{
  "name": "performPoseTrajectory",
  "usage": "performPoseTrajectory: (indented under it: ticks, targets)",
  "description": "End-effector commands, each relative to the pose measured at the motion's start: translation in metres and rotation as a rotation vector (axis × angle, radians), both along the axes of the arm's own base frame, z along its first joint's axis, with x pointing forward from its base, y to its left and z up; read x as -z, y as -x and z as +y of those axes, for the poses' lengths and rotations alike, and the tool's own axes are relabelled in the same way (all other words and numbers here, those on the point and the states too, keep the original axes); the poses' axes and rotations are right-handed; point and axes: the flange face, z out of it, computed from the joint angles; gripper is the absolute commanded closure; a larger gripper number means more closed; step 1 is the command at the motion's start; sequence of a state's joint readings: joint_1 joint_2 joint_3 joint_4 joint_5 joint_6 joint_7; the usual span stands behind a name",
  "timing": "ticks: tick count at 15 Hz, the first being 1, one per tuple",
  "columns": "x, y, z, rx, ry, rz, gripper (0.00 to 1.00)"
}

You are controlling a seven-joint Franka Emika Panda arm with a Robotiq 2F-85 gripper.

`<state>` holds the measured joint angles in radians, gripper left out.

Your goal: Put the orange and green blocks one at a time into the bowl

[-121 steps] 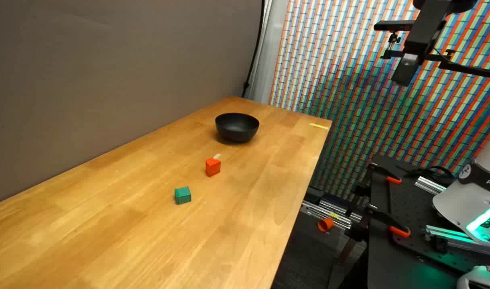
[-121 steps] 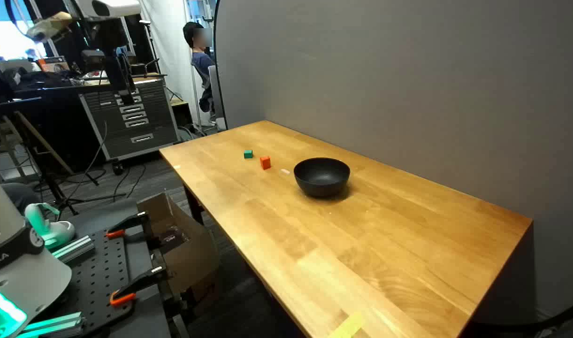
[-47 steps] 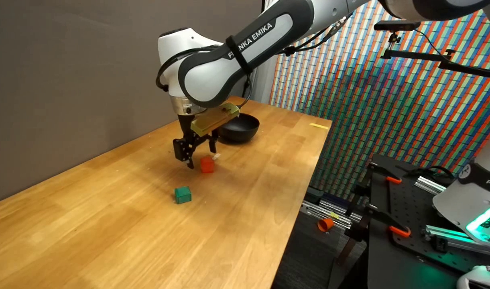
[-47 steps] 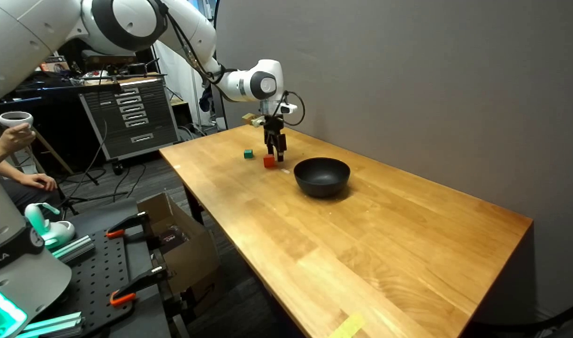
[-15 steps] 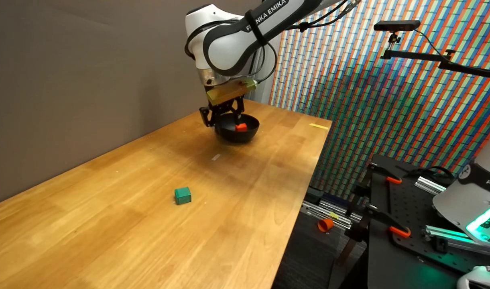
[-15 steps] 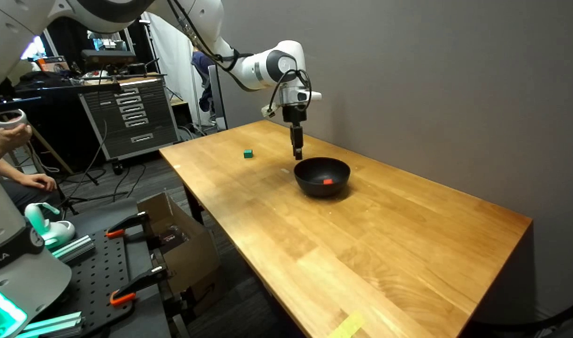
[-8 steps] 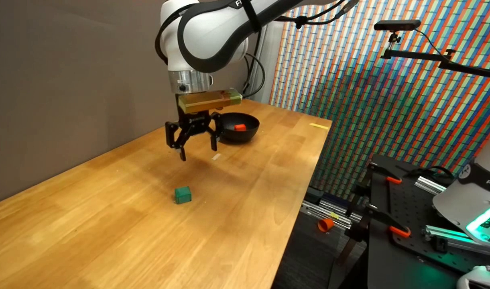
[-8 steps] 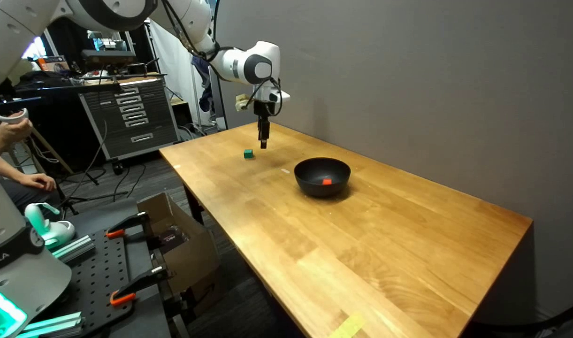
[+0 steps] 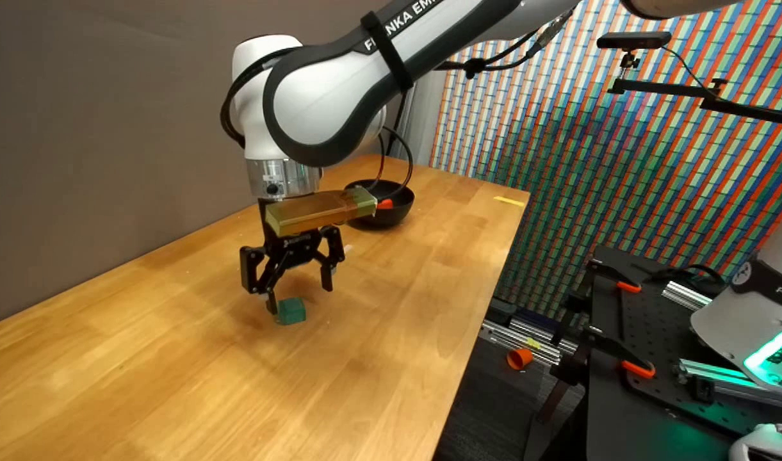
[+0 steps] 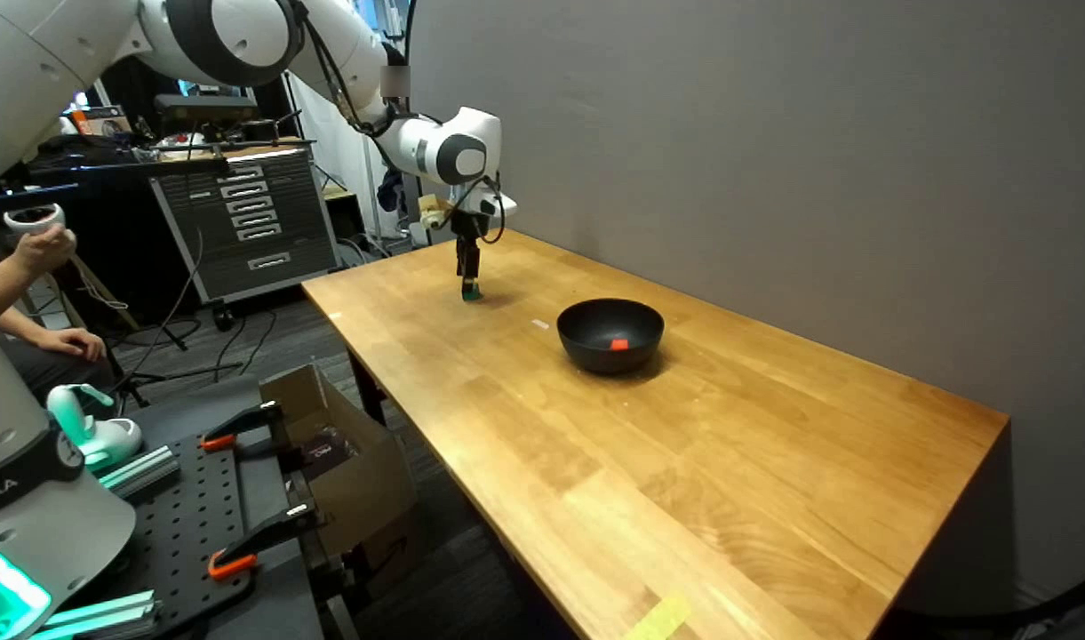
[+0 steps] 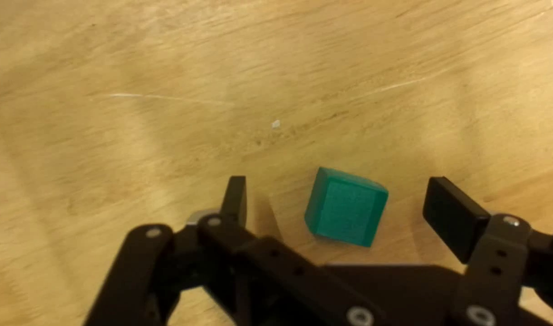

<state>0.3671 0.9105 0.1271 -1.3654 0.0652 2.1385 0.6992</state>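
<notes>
The green block [image 9: 292,311] sits on the wooden table; it also shows in the wrist view [image 11: 348,208], lying between my spread fingers and touching neither. In an exterior view it is mostly hidden behind the fingers [image 10: 474,294]. My gripper [image 9: 300,293] is open and empty, low over the green block; it shows in the wrist view too [image 11: 342,203]. The orange block [image 9: 385,204] lies inside the black bowl [image 9: 384,219]. In an exterior view the orange block [image 10: 619,344] shows against the inner wall of the bowl [image 10: 606,361].
The wooden table [image 10: 729,462] stands along a grey wall [image 10: 755,178]. A pale tape scrap [image 10: 540,324] lies between the green block and the bowl. Yellow tape [image 9: 509,201] marks a table corner. A person's hand [image 10: 44,249] holds a controller beside the robot base.
The orange block went from the table into the bowl. Since one second ago my open gripper has moved from beside the bowl to the green block and come down around it.
</notes>
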Motion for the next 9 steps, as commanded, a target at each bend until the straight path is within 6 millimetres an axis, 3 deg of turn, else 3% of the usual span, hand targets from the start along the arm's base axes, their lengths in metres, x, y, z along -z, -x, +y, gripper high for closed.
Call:
performPoseTrajectory:
  ticks: [1,2,3,6,9]
  targets:
    - [0.012,-0.005,0.013,-0.021,-0.007,-0.042,0.00]
    - [0.015,-0.006,0.014,-0.032,0.009,-0.054,0.25]
    - [0.018,-0.007,0.015,-0.040,0.015,-0.063,0.26]
    - [0.023,-0.009,0.018,-0.065,0.062,-0.097,0.51]
    - [0.014,-0.012,0.018,-0.079,0.087,-0.118,0.73]
